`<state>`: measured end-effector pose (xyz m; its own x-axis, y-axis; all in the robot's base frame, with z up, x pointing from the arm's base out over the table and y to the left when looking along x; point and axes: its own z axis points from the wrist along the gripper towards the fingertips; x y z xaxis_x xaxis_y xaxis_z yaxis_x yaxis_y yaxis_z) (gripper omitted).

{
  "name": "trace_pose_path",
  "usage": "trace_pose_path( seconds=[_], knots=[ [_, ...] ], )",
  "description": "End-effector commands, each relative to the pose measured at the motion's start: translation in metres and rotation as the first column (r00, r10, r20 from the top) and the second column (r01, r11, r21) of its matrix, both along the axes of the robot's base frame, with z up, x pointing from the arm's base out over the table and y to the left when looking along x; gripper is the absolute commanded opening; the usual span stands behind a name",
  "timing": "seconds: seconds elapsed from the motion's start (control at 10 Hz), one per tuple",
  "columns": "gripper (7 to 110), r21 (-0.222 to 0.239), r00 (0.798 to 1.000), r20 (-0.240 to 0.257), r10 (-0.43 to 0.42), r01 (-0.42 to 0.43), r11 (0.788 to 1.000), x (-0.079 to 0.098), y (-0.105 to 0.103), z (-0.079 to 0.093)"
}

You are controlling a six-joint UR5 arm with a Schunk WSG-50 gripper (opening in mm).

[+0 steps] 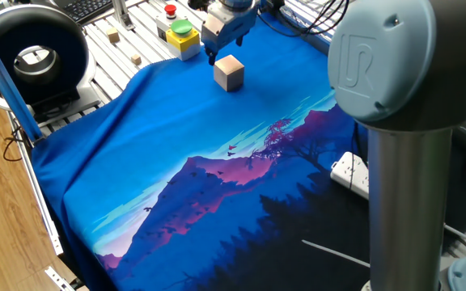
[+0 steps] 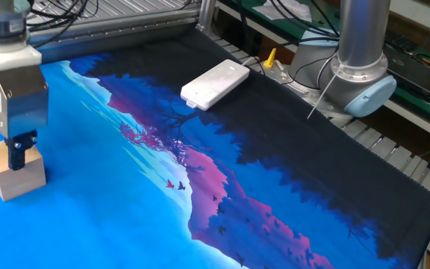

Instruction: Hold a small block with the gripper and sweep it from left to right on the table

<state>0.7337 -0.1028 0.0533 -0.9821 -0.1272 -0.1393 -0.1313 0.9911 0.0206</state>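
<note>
The small block, a light tan wooden cube, rests on the blue cloth of the table near its far edge. It also shows at the left edge of the other fixed view. The gripper is low over the block, its dark fingers reaching down to the block's top. The jaws look open, one finger on each side of the block. I cannot tell whether they touch it.
A white power strip lies on the dark part of the cloth. A yellow box with a green button and tiny wooden cubes sit behind the block. The arm's thick grey column blocks the right side.
</note>
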Motion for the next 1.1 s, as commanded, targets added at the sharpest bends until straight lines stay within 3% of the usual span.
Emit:
trace_pose_path(
  seconds=[0.0,0.2,1.0],
  knots=[
    [88,0.010,1.000,0.019,-0.003,0.003,1.000,0.002,0.003,-0.011],
    [88,0.009,1.000,0.030,0.003,-0.003,1.000,0.004,0.004,-0.020],
    [88,0.028,0.999,0.006,-0.043,0.043,0.999,-0.008,0.002,-0.027]
  ],
)
